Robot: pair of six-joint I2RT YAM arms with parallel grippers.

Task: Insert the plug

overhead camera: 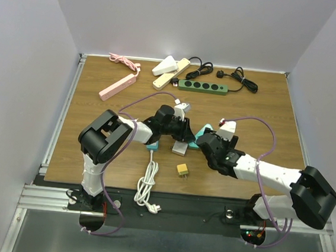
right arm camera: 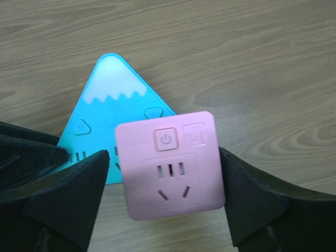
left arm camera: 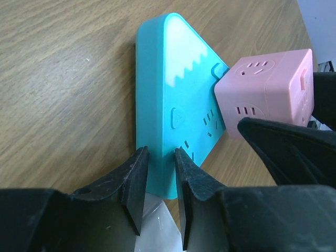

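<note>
Judging by the wrist views, insertion looks unfinished: the right jaws are closing on the one pink cube, seen over the lower edge of the one teal triangular socket block at mid-frame, and whether any pins have entered is hidden. The left jaws, nearly closed, pinch that block's near corner. Elsewhere on the surface lie one pink strip and one green strip at the top, one yellow adapter and one white cord lower down.
</note>
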